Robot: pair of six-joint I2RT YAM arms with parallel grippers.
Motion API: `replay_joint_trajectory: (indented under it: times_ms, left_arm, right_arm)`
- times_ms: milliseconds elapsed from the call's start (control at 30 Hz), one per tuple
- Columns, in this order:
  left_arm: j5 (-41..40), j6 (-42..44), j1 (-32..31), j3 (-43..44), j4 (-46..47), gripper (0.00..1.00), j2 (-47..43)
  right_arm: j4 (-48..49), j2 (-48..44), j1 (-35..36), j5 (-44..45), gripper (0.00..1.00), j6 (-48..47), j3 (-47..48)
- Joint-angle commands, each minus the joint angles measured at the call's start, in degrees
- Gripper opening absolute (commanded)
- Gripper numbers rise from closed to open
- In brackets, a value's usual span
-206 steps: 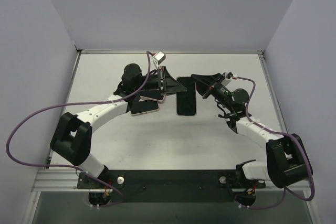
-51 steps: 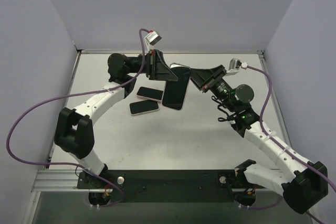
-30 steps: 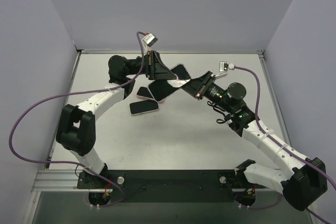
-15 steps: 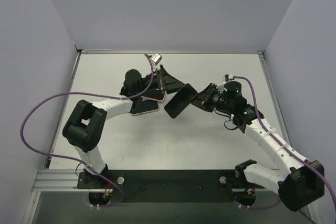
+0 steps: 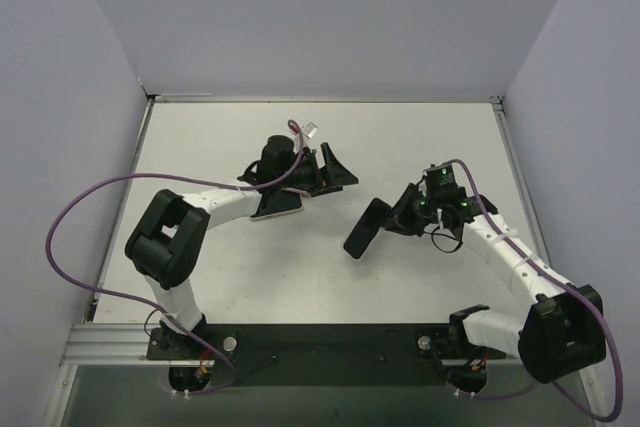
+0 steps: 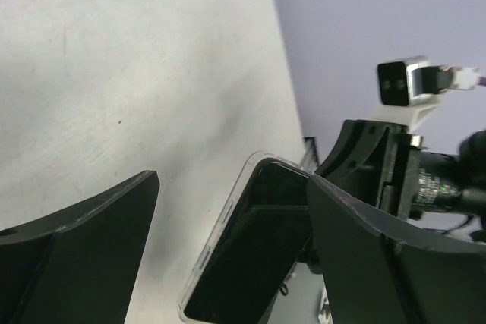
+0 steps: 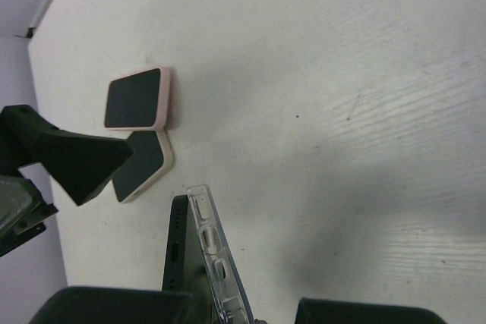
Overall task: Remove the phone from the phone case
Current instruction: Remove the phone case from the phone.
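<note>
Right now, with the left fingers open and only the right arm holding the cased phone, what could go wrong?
1. The phone hangs tilted over the table in the right fingers alone; a slip would likely drop it.
2. The clear case looks parted from the phone at its far end, so one could slide out of the other.
3. The open left fingers sit close to two pink devices; moving in may knock them.

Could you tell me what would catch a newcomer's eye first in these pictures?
The right end effector, shut on a dark phone in a clear case, holds it tilted above the table. The left end effector gapes open near two pink-edged phones lying flat.
</note>
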Motion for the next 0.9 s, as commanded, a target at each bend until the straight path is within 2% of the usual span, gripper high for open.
replay_joint_trajectory:
  times_ms: [0, 67, 267, 367, 500, 667, 867]
  left_arm:
    - [-16.84, 20.13, -8.33, 9.60, -30.36, 0.88, -5.22]
    - [-23.42, 21.29, -12.38, 10.22, -35.20, 0.88, -6.01]
    - [-34.51, 23.40, -20.19, 9.79, -38.30, 0.86, -8.65]
    - [-38.12, 26.04, -23.19, 9.96, -39.78, 0.89, -8.13]
    - [-39.10, 27.27, -25.91, 10.05, -40.50, 0.89, -6.46]
    - [-45.86, 27.62, -29.53, 9.52, -40.76, 0.81, -5.49]
    - [-48.42, 29.64, -31.11, 11.98, -42.34, 0.77, -2.95]
  right_arm:
    - [-5.95, 5.74, -0.70, 0.92, 0.00, -3.92, 4.67]
    - [-8.33, 8.56, -0.79, 1.54, 0.00, -3.66, 5.99]
    - [-11.67, 14.28, -0.79, 3.30, 0.00, -3.83, 8.10]
    - [-13.07, 17.70, -0.62, 2.68, 0.00, -4.01, 8.98]
    - [-16.05, 20.08, -0.44, 4.08, 0.00, -2.96, 10.91]
    - [-25.55, 25.79, -0.09, 7.07, 0.00, -3.04, 16.01]
    - [-26.70, 26.59, -0.09, 7.34, 0.00, -2.52, 16.37]
